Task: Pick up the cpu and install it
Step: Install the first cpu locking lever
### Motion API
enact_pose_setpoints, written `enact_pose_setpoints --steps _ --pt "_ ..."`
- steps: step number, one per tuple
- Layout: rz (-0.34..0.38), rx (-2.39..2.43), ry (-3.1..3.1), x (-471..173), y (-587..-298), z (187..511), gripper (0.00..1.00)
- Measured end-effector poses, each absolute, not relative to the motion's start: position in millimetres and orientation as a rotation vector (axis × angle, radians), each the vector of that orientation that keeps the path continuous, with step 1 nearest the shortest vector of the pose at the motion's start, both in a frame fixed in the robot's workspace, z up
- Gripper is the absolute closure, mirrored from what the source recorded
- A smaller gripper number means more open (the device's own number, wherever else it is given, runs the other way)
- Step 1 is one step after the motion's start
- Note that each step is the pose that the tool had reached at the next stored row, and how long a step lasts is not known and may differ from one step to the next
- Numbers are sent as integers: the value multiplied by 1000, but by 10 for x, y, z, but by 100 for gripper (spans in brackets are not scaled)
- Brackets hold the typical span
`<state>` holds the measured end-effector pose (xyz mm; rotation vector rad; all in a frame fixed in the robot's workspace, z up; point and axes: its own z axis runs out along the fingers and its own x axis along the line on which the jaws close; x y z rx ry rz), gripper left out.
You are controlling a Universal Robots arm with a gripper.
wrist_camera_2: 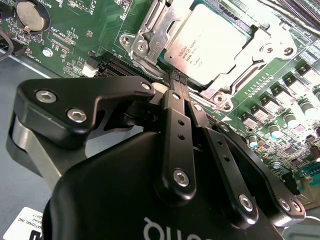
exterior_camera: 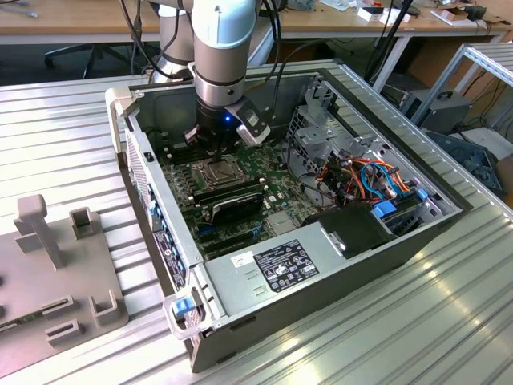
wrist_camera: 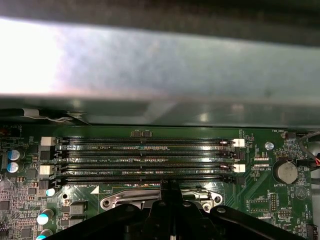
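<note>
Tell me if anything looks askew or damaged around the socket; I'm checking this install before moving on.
Nothing stands out. In the second wrist view the cpu lies flat and square inside the metal retention frame, with no visible tilt. The gripper has its fingers together at the frame's edge, holding nothing.

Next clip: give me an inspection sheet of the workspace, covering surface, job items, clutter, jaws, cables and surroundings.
Surface: ribbed metal table carrying an open computer case.
Job's things: cpu lies flat in its socket on the motherboard, retention frame around it.
Clutter: grey fixture block at the exterior view's left.
Grippers: gripper, jaws closed together and empty, tips at the socket's edge in the second wrist view.
Cables: orange and blue wiring inside the case; black cables along the arm.
Surroundings: wooden benches behind; memory slots in the first wrist view.
</note>
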<state>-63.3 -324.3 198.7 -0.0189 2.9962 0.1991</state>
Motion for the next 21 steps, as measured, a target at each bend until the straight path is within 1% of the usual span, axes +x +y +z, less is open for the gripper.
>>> enact_pose_setpoints --steps 16,21 --pt "199 -19 2996 -633 -3243 2041 89" --pt "199 -19 2996 -633 -3243 2153 89"
